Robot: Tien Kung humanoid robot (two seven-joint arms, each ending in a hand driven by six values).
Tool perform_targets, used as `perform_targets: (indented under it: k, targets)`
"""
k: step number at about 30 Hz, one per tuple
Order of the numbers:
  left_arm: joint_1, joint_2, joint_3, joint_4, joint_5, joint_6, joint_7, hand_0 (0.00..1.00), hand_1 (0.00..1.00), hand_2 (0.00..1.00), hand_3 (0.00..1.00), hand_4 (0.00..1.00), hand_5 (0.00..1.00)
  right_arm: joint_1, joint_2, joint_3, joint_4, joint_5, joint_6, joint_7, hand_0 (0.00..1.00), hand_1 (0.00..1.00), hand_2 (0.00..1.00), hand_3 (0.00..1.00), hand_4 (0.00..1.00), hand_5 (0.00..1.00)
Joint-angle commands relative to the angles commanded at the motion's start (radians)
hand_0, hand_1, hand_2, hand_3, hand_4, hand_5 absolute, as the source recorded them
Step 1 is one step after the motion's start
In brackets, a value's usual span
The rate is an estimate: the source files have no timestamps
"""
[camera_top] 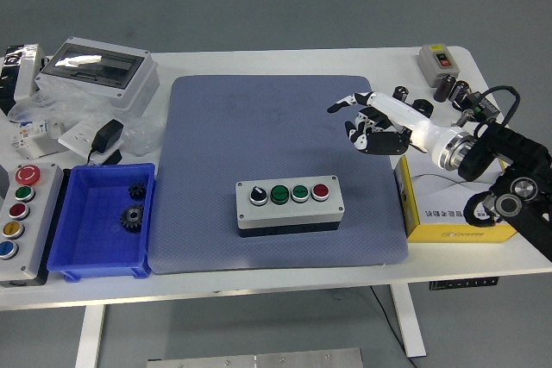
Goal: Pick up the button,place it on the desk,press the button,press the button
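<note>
The white worktop (259, 277) carries a large blue-grey mat (267, 135) across its middle. On the near half of the mat sits the button box (290, 206), flat and square to the near edge, with four controls in a row on its top face: a black selector at the left, two green buttons, and a red button (321, 190) at the right end. The box is already set down on the worktop, so the pick-and-place part of the task appears done; the pressing, too, is judged to be over.

A blue bin (99, 221) holding two dark gears stands just left of the mat. A yellow box (448, 217) lies at the mat's right edge, beneath the right arm.

The right hand (369, 122) hovers above the far right part of the mat, well apart from the button box and holding nothing. Its index finger points left; the remaining fingers are loosely curled under the palm. The left hand is not in view.

To press well:
- Bring the extended fingertip directly over the chosen button cap before descending.
- Descend straight down, not at a slant, so the box does not slide on the mat.
- Keep the curled fingers clear of the neighbouring green button.
- Lift fully clear before any second press.
</note>
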Motion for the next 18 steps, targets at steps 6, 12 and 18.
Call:
perform_targets:
  k: [6, 12, 18]
  targets:
    - [0.003, -0.007, -0.006, 0.000, 0.007, 0.002, -0.005, 0.603, 0.600, 0.518, 0.596, 0.622, 0.162, -0.122, 0.163, 0.110, -0.116, 0.139, -0.217, 0.223, 0.191, 0.416, 0.550, 0.735, 0.481, 0.207]
    - [0.000, -0.015, -0.016, 0.000, 0.019, 0.003, -0.008, 0.603, 0.600, 0.518, 0.595, 0.623, 0.166, -0.161, 0.265, 0.097, -0.185, 0.323, -0.351, 0.425, 0.700, 0.721, 0.751, 0.771, 0.746, 0.465]
    - [-0.002, -0.017, -0.022, 0.000, 0.024, 0.002, -0.007, 0.603, 0.600, 0.519, 0.597, 0.625, 0.167, -0.164, 0.273, 0.111, -0.186, 0.436, -0.362, 0.543, 0.851, 0.804, 0.808, 0.800, 0.909, 0.998]
